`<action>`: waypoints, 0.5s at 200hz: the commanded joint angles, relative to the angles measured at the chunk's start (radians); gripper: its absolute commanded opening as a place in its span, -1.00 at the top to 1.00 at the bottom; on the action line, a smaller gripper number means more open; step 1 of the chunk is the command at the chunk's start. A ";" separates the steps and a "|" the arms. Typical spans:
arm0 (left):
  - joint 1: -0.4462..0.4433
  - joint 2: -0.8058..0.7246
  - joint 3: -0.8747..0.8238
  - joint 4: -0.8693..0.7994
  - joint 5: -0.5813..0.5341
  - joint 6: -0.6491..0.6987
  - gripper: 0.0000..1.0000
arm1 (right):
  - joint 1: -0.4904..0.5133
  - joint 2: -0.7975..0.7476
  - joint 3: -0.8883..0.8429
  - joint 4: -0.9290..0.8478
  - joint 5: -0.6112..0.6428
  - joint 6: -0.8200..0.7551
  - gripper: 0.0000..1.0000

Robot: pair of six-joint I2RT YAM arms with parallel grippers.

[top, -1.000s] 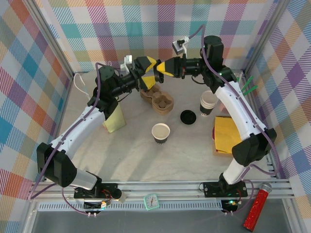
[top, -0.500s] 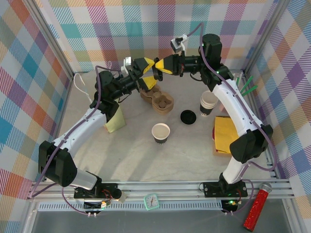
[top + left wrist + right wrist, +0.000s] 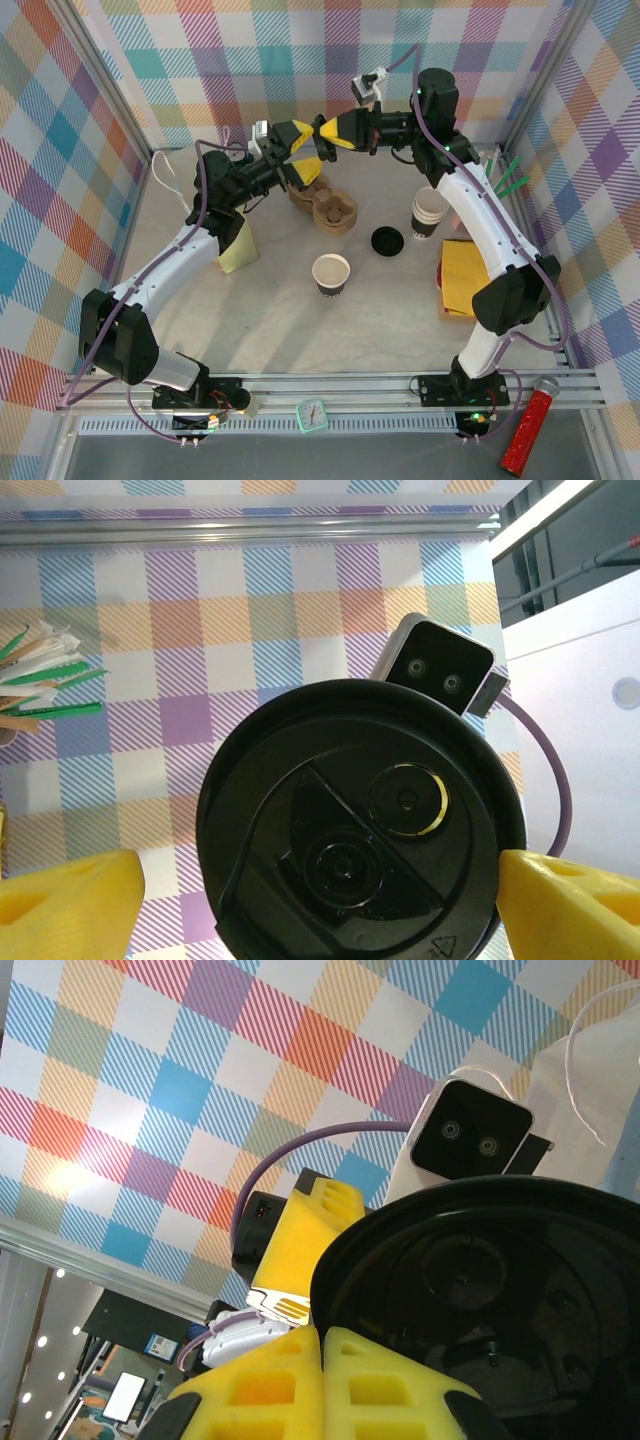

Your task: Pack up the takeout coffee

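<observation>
The takeout coffee cup (image 3: 331, 272), cream paper with a dark band, stands lidless at the table's middle. Both grippers meet high at the back. A round black lid (image 3: 360, 820) is held in the air there. My right gripper (image 3: 328, 130) is shut on the lid's rim (image 3: 340, 1260), its yellow fingers (image 3: 390, 1380) pressed together. My left gripper (image 3: 300, 138) is open around the lid (image 3: 500, 1290). One finger (image 3: 70, 900) stands clear of the lid's left edge. The other finger (image 3: 575, 900) sits at its right edge. A second black lid (image 3: 387, 240) lies on the table.
A brown cardboard cup carrier (image 3: 328, 207) sits under the grippers. A stack of lidless cups (image 3: 430, 212) stands at the right, with yellow napkins (image 3: 468, 275) near it. A pale yellow bag (image 3: 237, 245) is at the left. Green and white sticks (image 3: 40, 675) are at the far right.
Both grippers have stayed in place with the black lid between them. The things on the table have not moved.
</observation>
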 commanded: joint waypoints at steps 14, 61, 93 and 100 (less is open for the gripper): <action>0.009 0.009 0.003 0.120 0.004 -0.074 -0.81 | 0.002 -0.013 0.010 0.061 -0.022 0.012 0.91; 0.002 0.030 0.017 0.181 0.004 -0.108 -0.81 | 0.003 -0.018 -0.005 0.069 -0.018 0.016 0.93; -0.005 0.032 0.026 0.169 0.007 -0.098 -0.80 | 0.003 -0.022 -0.014 0.070 -0.017 0.017 0.92; -0.006 0.032 0.026 0.171 0.009 -0.098 -0.81 | 0.003 -0.022 -0.013 0.067 -0.017 0.017 0.92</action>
